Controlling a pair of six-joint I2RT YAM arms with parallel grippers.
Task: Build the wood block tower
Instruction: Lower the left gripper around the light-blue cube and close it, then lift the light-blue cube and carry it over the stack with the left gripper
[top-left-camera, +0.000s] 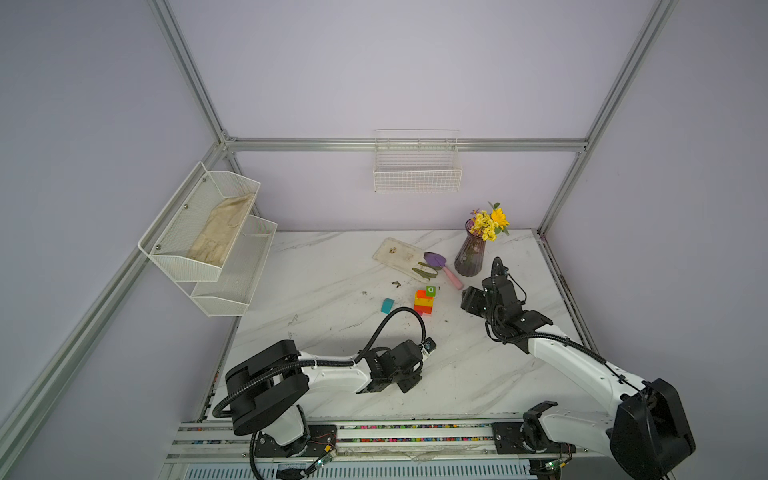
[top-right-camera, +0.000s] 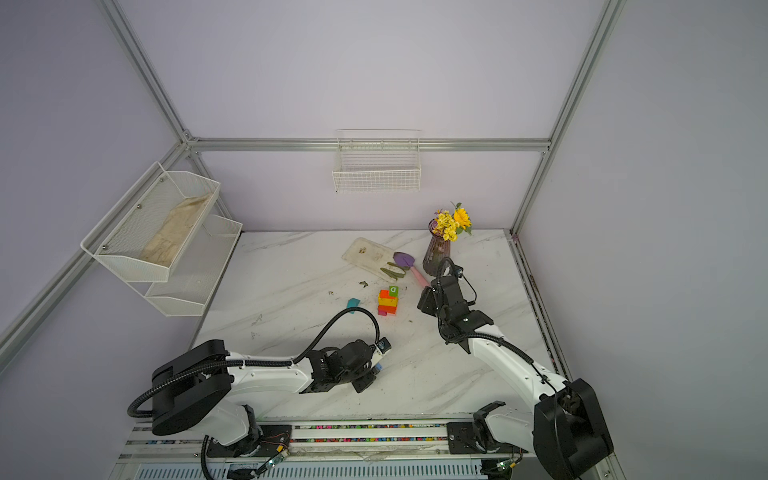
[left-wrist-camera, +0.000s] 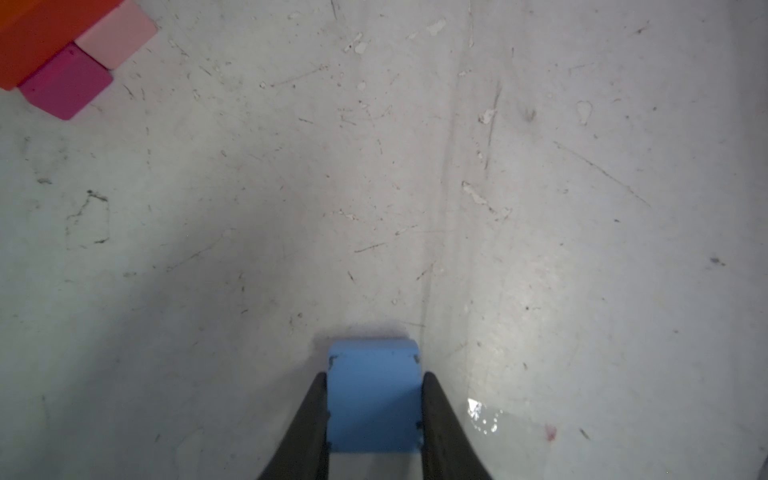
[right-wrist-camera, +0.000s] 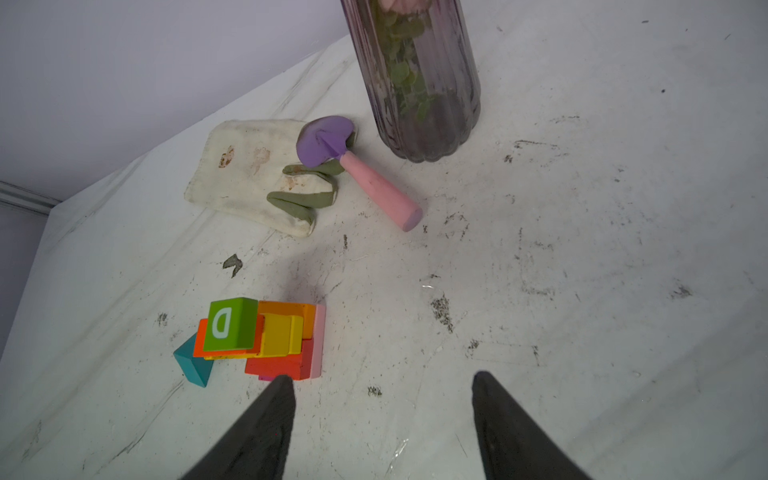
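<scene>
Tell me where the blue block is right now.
The blue block is clamped in the left gripper. In a top view it shows around mid-table, on the camera side of the tower and apart from it.

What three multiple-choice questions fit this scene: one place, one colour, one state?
1. Where is the teal block? A atop the tower; B on the table beside the tower; C in the wall basket.
2. What colour is the left gripper's held block? A red; B yellow; C blue.
3. How is the right gripper? A open, empty; B shut on the green block; C shut on the trowel.
Answers: B, it lies left of the tower; C, blue shows between its closed fingers; A, fingers apart, nothing between.
</scene>
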